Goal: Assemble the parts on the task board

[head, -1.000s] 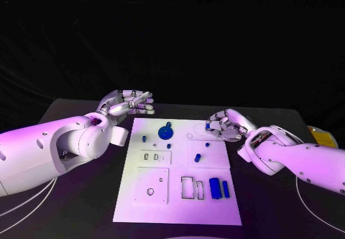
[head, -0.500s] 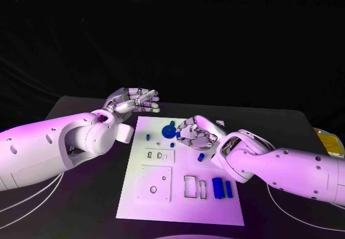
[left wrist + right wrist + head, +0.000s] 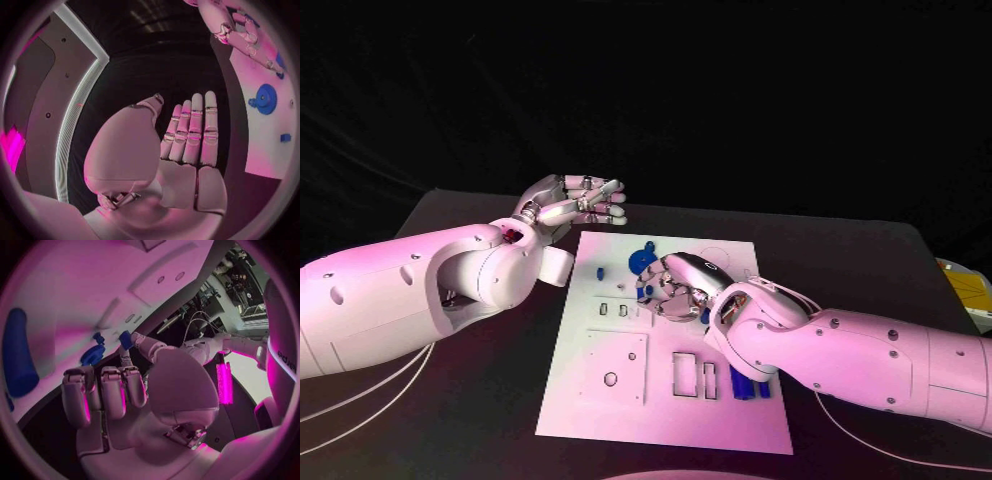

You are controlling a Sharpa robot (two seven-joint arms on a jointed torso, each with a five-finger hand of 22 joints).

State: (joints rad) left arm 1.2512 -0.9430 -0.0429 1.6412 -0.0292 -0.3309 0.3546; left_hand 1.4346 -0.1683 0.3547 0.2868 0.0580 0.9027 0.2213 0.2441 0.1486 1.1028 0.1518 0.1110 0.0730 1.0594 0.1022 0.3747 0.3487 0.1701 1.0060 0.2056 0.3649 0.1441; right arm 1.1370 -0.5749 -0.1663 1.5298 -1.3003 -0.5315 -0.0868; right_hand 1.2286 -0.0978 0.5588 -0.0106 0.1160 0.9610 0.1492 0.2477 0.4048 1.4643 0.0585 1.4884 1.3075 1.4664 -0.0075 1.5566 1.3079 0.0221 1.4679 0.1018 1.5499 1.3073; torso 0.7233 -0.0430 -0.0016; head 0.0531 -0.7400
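Right robot hand (image 3: 678, 288) has been swung from the white board's (image 3: 589, 410) far right edge to its middle; a small blue peg (image 3: 125, 339) is pinched at its fingertips, above the board beside the blue gear (image 3: 640, 262), so insertion seems next. Left robot hand (image 3: 574, 205) is kept lifted beyond the far-left corner, fingers together, holding nothing.

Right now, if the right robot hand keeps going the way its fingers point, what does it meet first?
Probably the blue gear standing on the white board. The right robot hand, pinching a small blue piece, points toward it from close by. Height above the board is unclear, so it might pass over.
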